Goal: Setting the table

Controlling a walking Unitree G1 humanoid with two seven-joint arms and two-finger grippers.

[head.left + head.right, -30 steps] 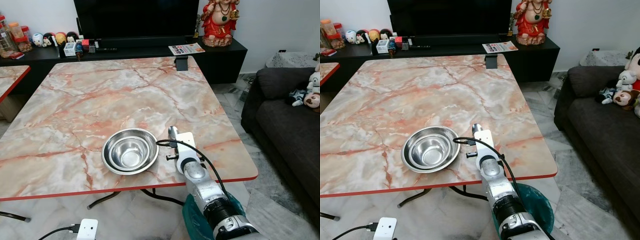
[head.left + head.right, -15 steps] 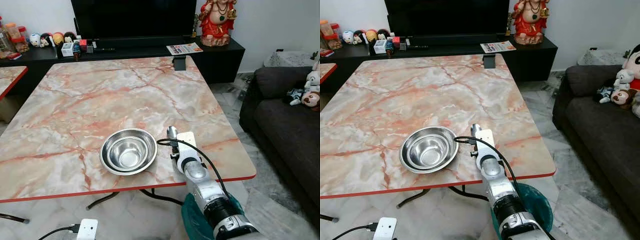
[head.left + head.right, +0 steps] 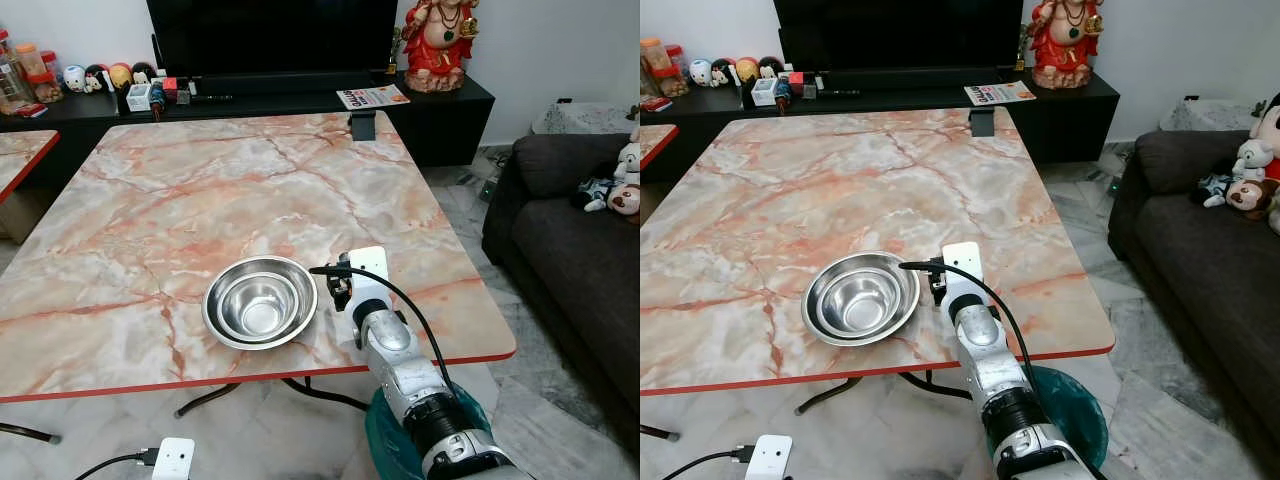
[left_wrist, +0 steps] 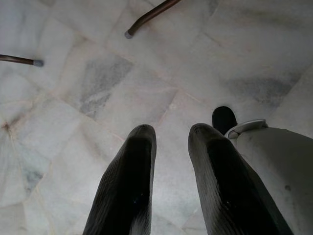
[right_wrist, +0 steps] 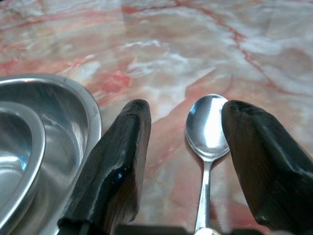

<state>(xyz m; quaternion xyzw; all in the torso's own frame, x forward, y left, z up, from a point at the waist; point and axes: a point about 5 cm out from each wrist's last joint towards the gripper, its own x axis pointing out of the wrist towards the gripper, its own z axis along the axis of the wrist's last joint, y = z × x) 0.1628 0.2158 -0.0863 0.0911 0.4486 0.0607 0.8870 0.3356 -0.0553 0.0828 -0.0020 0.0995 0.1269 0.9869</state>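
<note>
The right claw [image 5: 183, 147] stands wide open over a spoon [image 5: 208, 132] beside the steel bowl [image 3: 260, 301] near the table's [image 3: 200, 190] front edge, gripping nothing; withdrawing carelessly could nudge the spoon askew.

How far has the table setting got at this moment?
Done: the steel bowl sits on the marble table. In hand: the right gripper, fingers open, straddles the spoon lying on the table beside the bowl. Left: withdrawing from the spoon; the left gripper hangs idle.
</note>
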